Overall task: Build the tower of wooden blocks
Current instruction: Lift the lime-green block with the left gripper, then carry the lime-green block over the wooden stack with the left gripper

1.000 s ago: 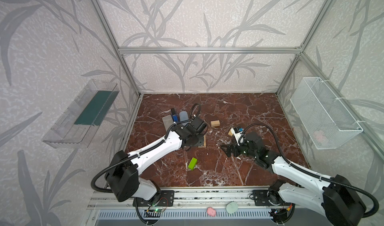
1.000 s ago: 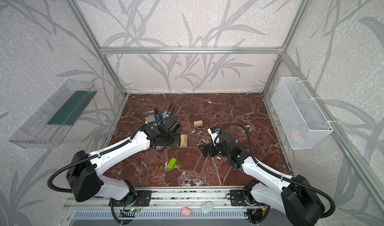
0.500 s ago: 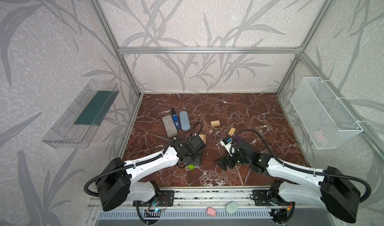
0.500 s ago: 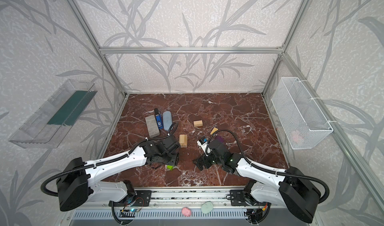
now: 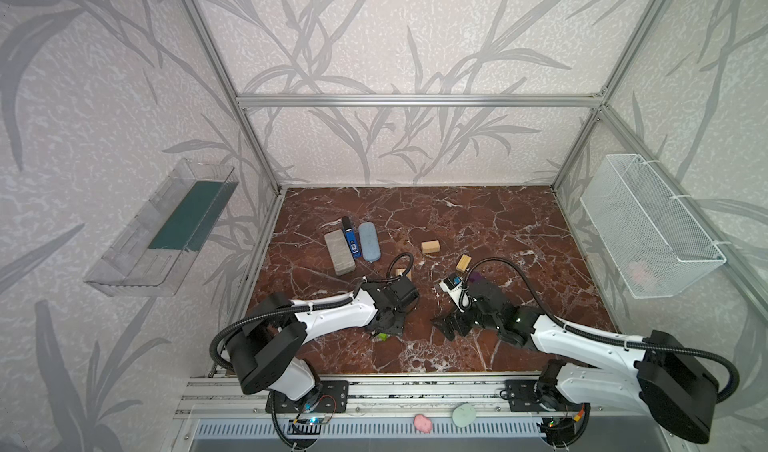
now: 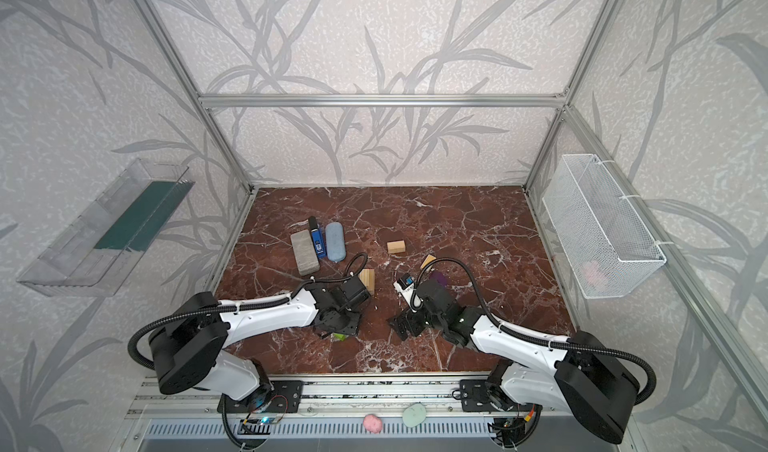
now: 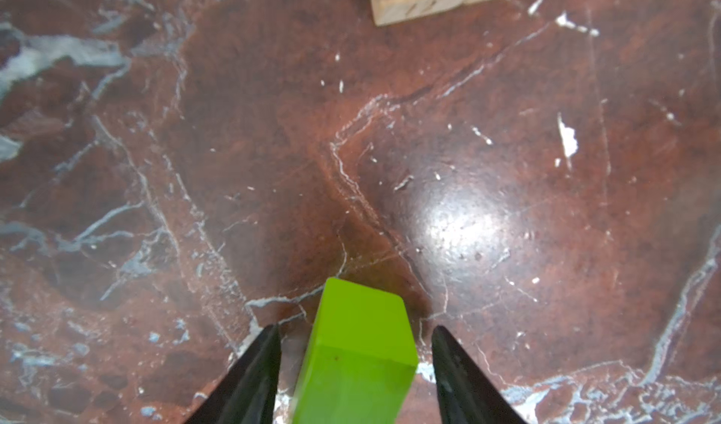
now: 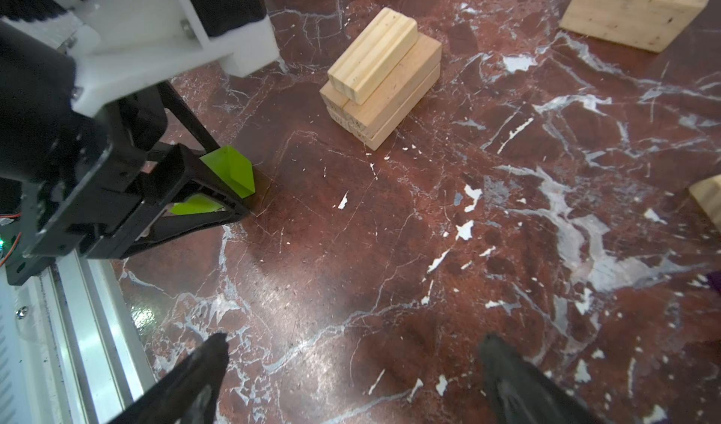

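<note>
The smooth lime-green block [image 8: 234, 170] sits between the left gripper's [image 7: 354, 330] parted fingers, untouched on both sides, near the stepped tan tower [image 8: 380, 78]. The right gripper [image 8: 351, 363] gapes empty.

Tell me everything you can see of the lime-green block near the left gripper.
The lime-green block is a small rectangular brick, painted smooth and matte. It rests on the red marble table, between the fingers of the left gripper, with a narrow gap visible on each side. It is apart from the tan stack.

Tower [image 8: 380, 78]: stacked tan layers, upright. Green block [image 7: 355, 355] nearby. Two tan blocks [image 5: 430, 246] and purple block [image 6: 438, 278] loose.
</note>
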{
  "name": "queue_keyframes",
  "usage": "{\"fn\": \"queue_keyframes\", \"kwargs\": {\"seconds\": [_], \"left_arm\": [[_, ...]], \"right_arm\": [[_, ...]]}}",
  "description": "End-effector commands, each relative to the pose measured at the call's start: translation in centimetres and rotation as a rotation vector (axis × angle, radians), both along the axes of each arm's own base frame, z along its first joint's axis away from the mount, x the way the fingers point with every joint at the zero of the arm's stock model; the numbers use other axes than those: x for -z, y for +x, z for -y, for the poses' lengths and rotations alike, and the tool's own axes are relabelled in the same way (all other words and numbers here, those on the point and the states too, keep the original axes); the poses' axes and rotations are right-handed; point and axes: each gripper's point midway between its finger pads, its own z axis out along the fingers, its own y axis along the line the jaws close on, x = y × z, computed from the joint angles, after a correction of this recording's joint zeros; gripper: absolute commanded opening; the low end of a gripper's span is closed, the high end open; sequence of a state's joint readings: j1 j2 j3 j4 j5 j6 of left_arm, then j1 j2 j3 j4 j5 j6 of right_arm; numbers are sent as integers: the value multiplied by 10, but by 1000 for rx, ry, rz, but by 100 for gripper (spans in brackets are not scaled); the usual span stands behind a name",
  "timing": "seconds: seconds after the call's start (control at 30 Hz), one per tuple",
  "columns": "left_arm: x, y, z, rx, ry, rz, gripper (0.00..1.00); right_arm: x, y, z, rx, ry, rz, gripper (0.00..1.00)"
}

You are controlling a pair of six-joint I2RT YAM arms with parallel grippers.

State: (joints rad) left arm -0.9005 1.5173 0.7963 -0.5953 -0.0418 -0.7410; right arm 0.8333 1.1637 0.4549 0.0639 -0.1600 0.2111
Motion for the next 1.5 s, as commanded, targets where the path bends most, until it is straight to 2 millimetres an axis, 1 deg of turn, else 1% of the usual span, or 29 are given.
{"fn": "queue_keyframes", "kwargs": {"seconds": [0.0, 0.07, 0.17, 0.2, 0.23, 0.4, 0.5, 0.63, 0.77, 0.93, 1.13, 1.27, 1.33, 1.4, 1.47], "left_arm": [[4, -2, -8, -44, 33, 11, 57], [4, -4, -9, -46, 43, 16, 56], [6, -4, -13, -67, 59, 22, 51], [7, -5, -12, -67, 52, 20, 50], [7, -5, -9, -60, 46, 22, 49], [11, -5, -15, -72, 82, 27, 46], [14, -5, -16, -77, 96, 25, 39], [15, -5, -12, -68, 87, 25, 36], [9, -4, -9, -66, 71, 34, 27], [-8, 0, -7, -75, 30, 72, 22], [-39, 3, -2, -71, -51, 125, 15], [-65, 9, -8, -76, -68, 192, 10], [-80, 14, -12, -63, -56, 235, 10], [-99, 22, -19, -66, -28, 274, 8], [-114, 28, -22, -64, -23, 291, 7]], "right_arm": [[-9, 5, -3, 0, 8, 42, 99], [-8, 5, -2, 3, 3, 41, 99], [-7, 6, -1, 11, -3, 40, 99], [-6, 7, -1, 13, -6, 40, 99], [-6, 7, 0, 17, -8, 40, 99], [-7, 8, 1, 23, -9, 45, 99], [-7, 9, 1, 26, -12, 48, 99], [-6, 9, 2, 31, -16, 48, 99], [-7, 10, 3, 38, -16, 57, 99], [-10, 11, 6, 55, 0, 70, 99], [-15, 12, 11, 87, 36, 68, 99], [-29, 11, 8, 91, 91, 39, 99], [-37, 16, 10, 121, 105, 36, 99], [-45, 22, 11, 150, 127, 33, 99], [-49, 29, 14, 175, 144, 31, 99]]}}
